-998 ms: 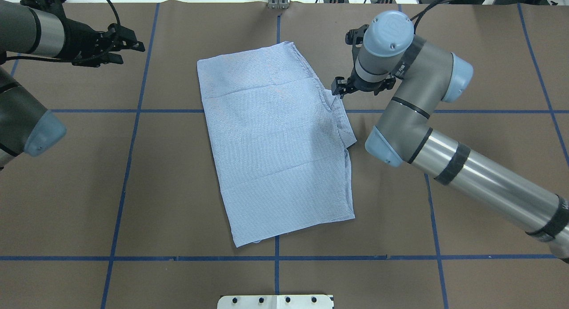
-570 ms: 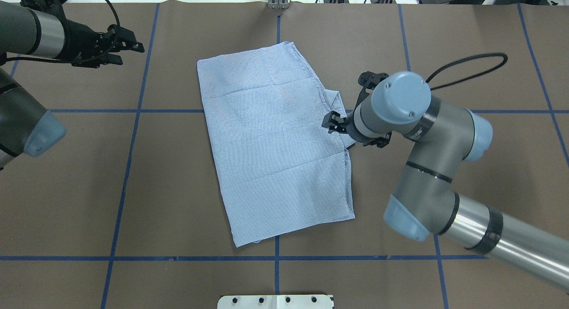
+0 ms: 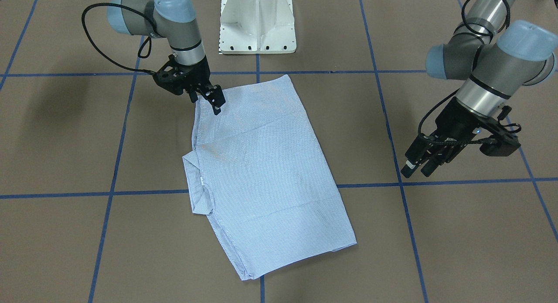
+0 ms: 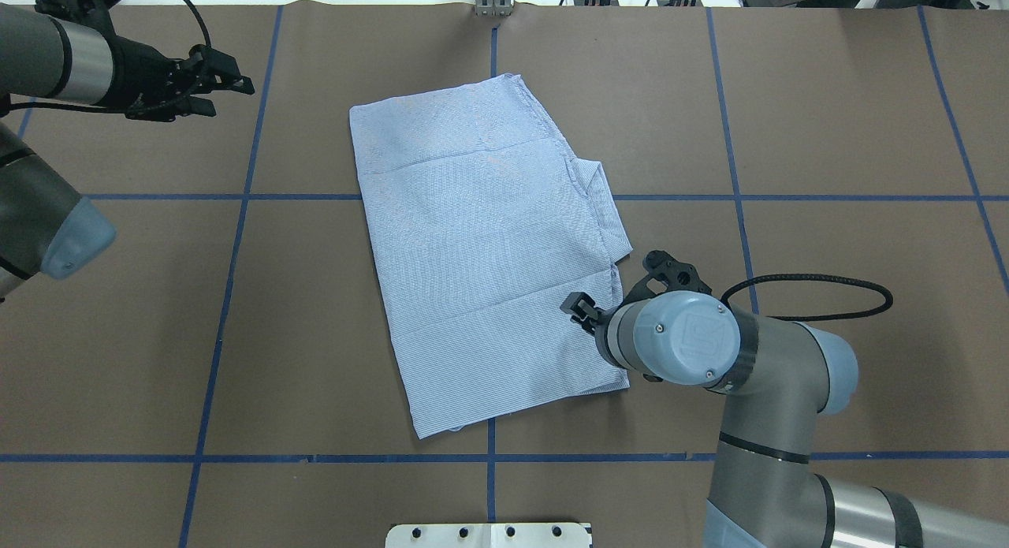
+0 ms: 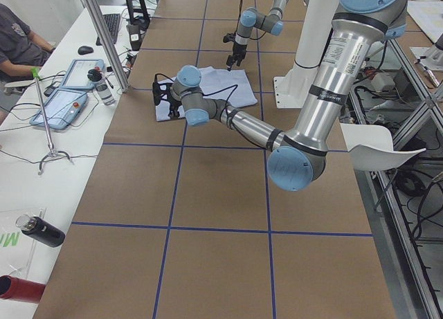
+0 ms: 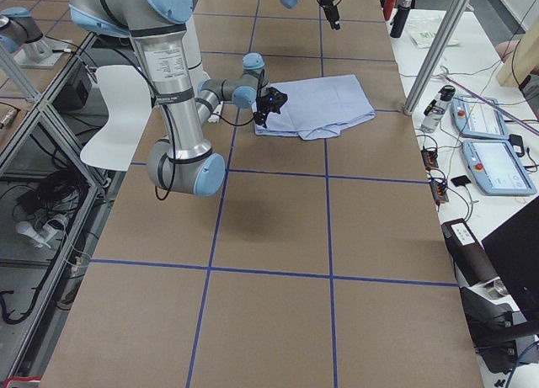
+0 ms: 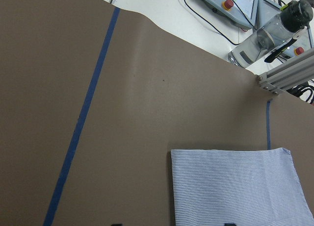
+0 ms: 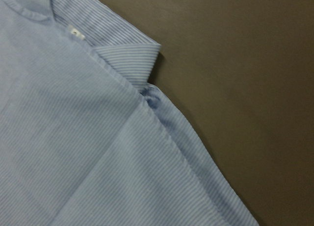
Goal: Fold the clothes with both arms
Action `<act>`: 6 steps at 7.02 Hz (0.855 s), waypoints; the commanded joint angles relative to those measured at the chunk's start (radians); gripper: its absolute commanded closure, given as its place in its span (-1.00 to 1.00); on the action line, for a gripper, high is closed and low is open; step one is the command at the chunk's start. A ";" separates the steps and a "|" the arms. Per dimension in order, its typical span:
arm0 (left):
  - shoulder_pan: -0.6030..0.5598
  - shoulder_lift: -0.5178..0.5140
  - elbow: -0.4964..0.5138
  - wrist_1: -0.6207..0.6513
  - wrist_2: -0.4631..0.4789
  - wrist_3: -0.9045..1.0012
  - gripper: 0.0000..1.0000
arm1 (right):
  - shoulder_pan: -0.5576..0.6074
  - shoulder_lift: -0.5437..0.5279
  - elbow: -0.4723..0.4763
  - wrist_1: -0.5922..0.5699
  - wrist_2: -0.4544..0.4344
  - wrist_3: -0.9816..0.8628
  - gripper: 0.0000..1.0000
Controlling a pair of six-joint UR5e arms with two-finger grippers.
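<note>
The light blue striped shirt [image 4: 489,248] lies folded into a long rectangle in the middle of the brown table, and it also shows in the front view [image 3: 261,172]. Its collar [image 8: 127,59] and white neck label [image 8: 76,34] stick out at the right edge. My right gripper [image 4: 578,306] hovers over the shirt's right edge near its near corner, open and empty; in the front view [image 3: 209,98] its fingers stand apart. My left gripper [image 4: 232,81] is open and empty above bare table, far left of the shirt [image 7: 240,187].
The white pedestal base [image 3: 257,22] stands at the table's near edge. Blue tape lines [image 4: 236,217] cross the table. A metal post [image 4: 493,0] stands at the far edge. Tablets and bottles [image 5: 69,90] lie on the bench beyond, with a person [image 5: 17,46] seated there.
My right arm has swung from beside the collar toward the robot along the shirt's right edge. The left arm and the shirt have stayed put.
</note>
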 commanded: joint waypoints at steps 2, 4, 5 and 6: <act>0.001 0.005 -0.003 0.000 0.002 0.000 -0.50 | -0.029 -0.041 0.010 0.002 -0.010 0.066 -0.93; 0.001 0.005 -0.003 0.000 0.002 0.000 -0.50 | -0.030 -0.042 0.013 0.002 -0.007 0.093 -0.82; 0.001 0.005 -0.003 0.000 0.002 0.000 -0.50 | -0.037 -0.045 0.013 0.002 -0.008 0.104 -0.77; 0.001 0.005 -0.003 0.000 0.000 0.000 -0.50 | -0.040 -0.045 0.011 0.000 -0.008 0.106 -0.77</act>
